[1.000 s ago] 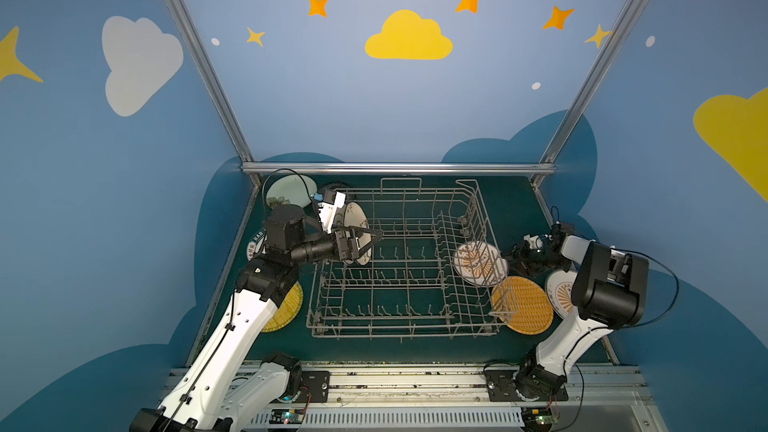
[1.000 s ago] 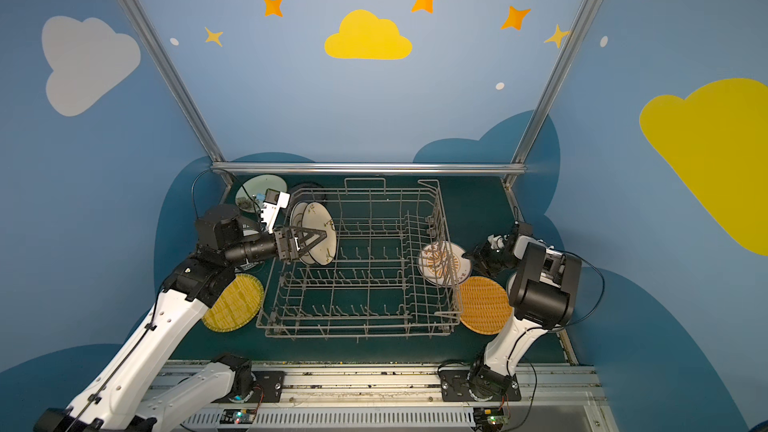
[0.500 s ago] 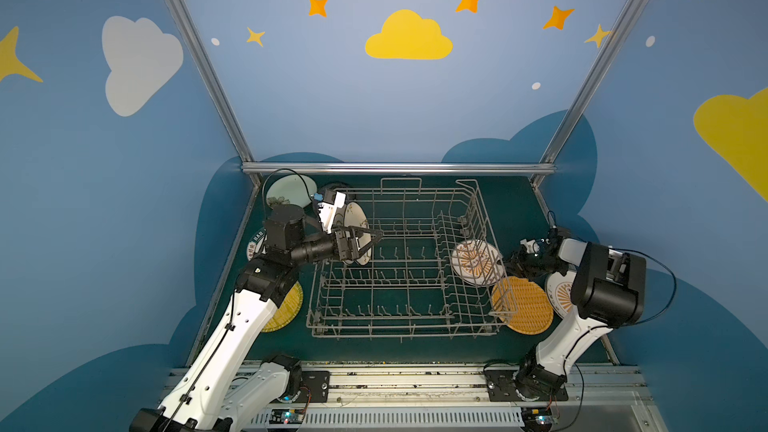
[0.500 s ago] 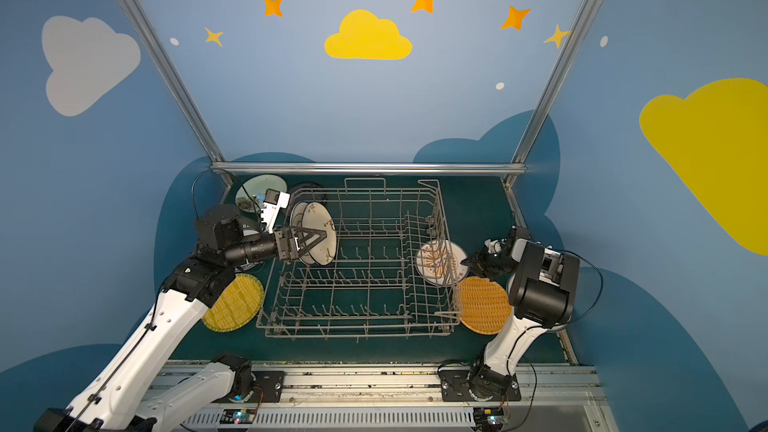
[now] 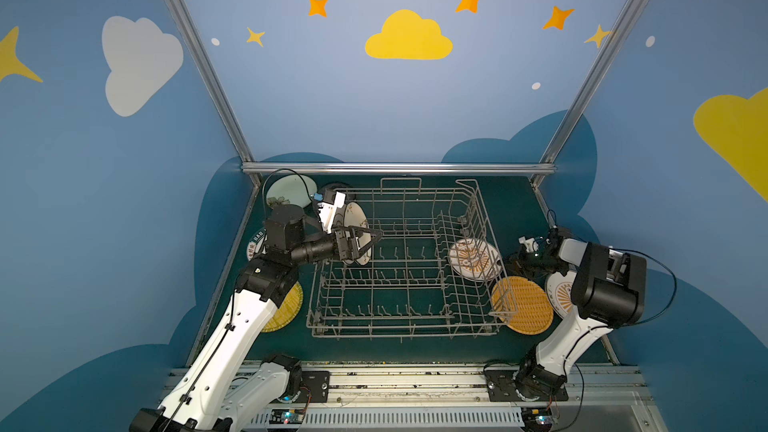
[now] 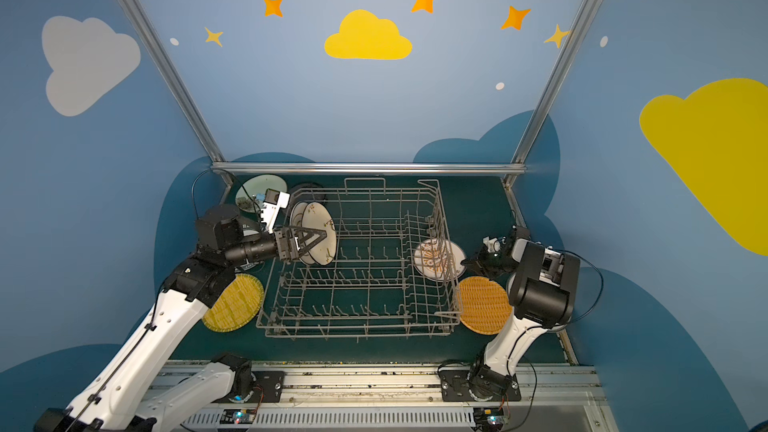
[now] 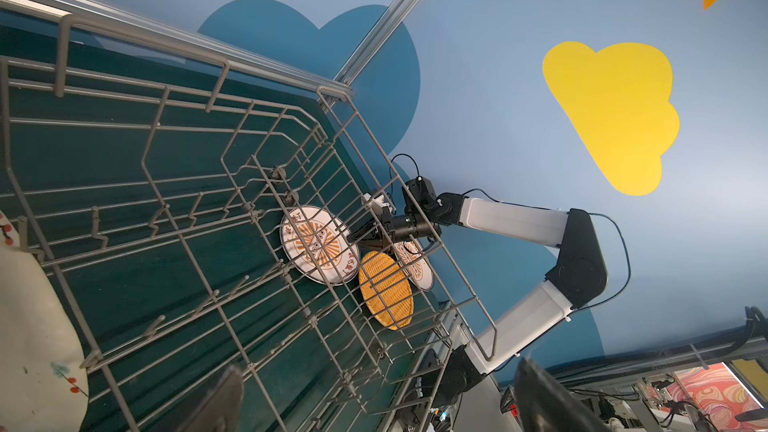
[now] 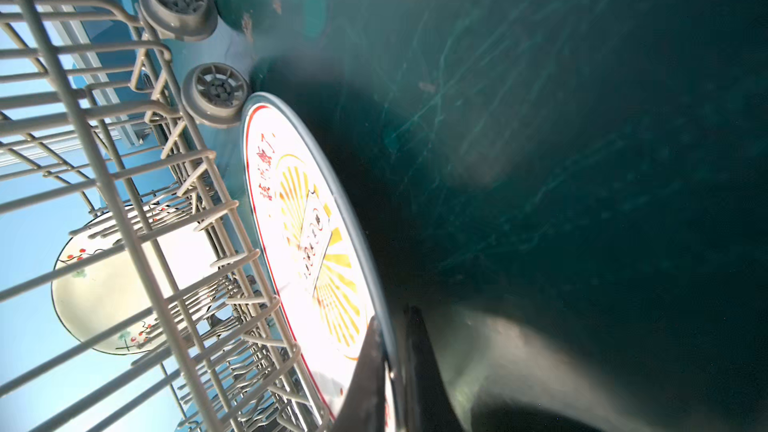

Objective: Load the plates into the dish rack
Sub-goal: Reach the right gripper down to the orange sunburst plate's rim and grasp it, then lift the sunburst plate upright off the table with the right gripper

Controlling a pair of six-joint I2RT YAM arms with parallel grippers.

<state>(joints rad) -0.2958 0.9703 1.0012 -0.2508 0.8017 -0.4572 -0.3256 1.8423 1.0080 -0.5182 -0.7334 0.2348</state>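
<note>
Right gripper (image 8: 395, 367): jaws pinched close on the right-hand rim of the sunburst plate (image 5: 473, 259), one finger on the printed face, the other on the back. Plate, location: outside the dish rack (image 5: 484, 222), hard by its right wall, tilted on edge with the printed face turned toward the wires; in the right wrist view its opposite rim sits just beside a rack wheel (image 8: 216, 91). Bearing: the plate lies to the left of the gripper and the rack lies further left again, so the right wall stands between plate and tines. Plate's flat: it appears to run roughly near-to-far, along the wall. Move called for, by judgement: raise the plate clear of the wall's top wire, carry it left, then lower it between tines. Nearer arm: right, with the grip in place. Left gripper (image 5: 370, 238): jaws spread wide, nothing held, at the far-left end of the rack beside the floral plate (image 5: 357, 218) standing in the tines, well apart from the sunburst plate.
</note>
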